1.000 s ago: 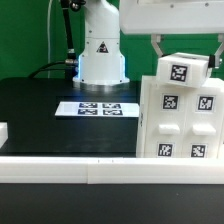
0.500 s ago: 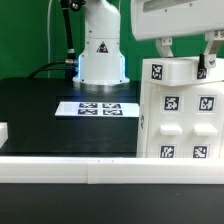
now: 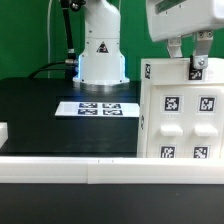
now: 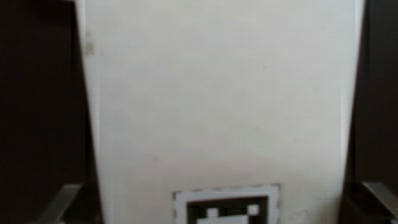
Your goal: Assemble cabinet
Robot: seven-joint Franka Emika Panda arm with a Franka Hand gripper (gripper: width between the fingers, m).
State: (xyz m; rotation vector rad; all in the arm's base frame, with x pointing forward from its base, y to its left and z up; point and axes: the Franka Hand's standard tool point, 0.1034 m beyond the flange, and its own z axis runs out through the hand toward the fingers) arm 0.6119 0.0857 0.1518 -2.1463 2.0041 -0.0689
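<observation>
At the exterior view's left edge, a small white block [image 3: 3,131] sits on the black table [image 3: 40,110], well apart from everything else. Toward the middle, the thin flat white marker board [image 3: 98,108] lies in front of the robot's white base [image 3: 101,50].

On the exterior view's right stands the cabinet [image 3: 180,120], a large white square plastic box carrying black-and-white square tags on its front face, upright on the table close to the white front rail [image 3: 70,168]. Directly above its top edge is the tool [image 3: 186,60], its two fingers [image 3: 198,66] pointing down around a long tagged white piece across the cabinet's top. The wrist view shows a tall white panel [image 4: 214,100] filling the space between the two dark finger tips, with a tag at its lower end; the fingers appear to bracket it, but whether they press on it or stand just off it I cannot tell.

The step in hand looks like seating or adjusting a panel on the cabinet's top. To do it well, the tool should stay centred over the panel, keep it square to the box's edges, and move straight down without tilting, so nothing binds or tips the cabinet.
</observation>
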